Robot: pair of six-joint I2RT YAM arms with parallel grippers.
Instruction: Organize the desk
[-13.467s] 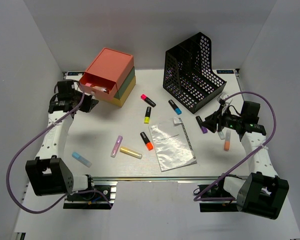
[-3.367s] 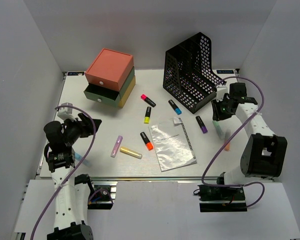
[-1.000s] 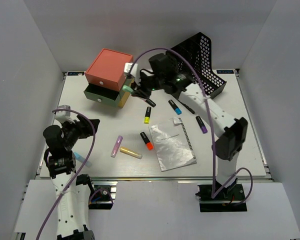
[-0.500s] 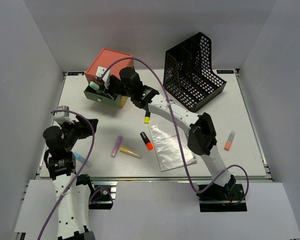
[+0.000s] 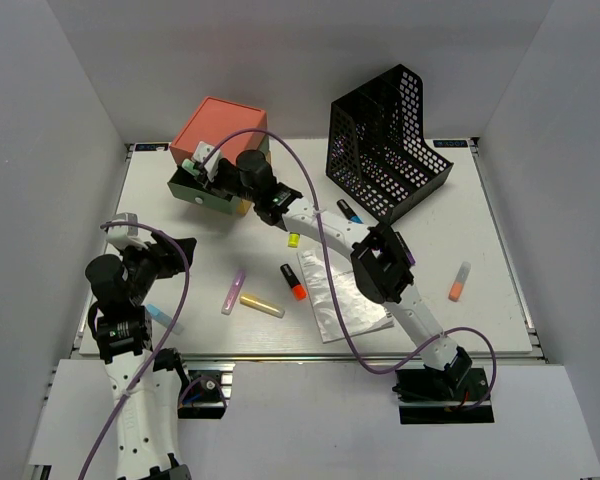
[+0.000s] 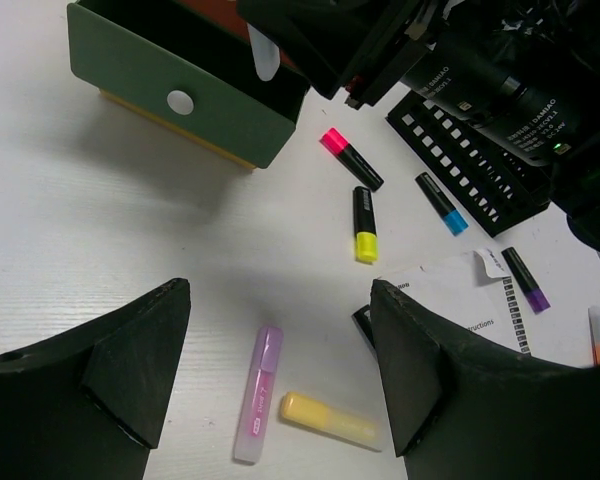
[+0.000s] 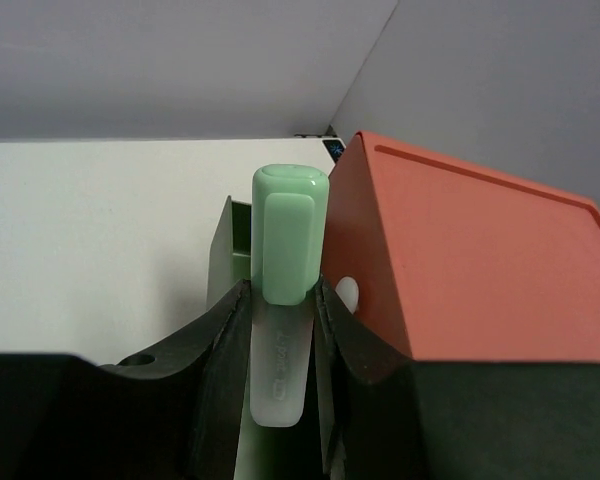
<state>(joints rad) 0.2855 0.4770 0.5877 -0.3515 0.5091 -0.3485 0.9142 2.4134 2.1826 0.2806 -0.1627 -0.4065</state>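
Right pincer (image 7: pixel 281 330) grips a mint-green highlighter (image 7: pixel 289 235), cap up, right over the pulled-out green drawer (image 6: pixel 170 95), with the red box (image 7: pixel 460 260) beside it. Left pincer (image 6: pixel 275 370) gapes wide, empty, above the white desk (image 6: pixel 100 230), a lilac marker (image 6: pixel 259 392) beneath it.

Plain white walls (image 5: pixel 300 60) on three sides

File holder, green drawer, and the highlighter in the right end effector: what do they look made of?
File holder: matte black, perforated metal or moulded plastic, cannot tell; regular punched holes. Green drawer: likely smooth matte plastic; even colour, white round knob. Highlighter: plastic; opaque mint cap over a frosted translucent barrel.
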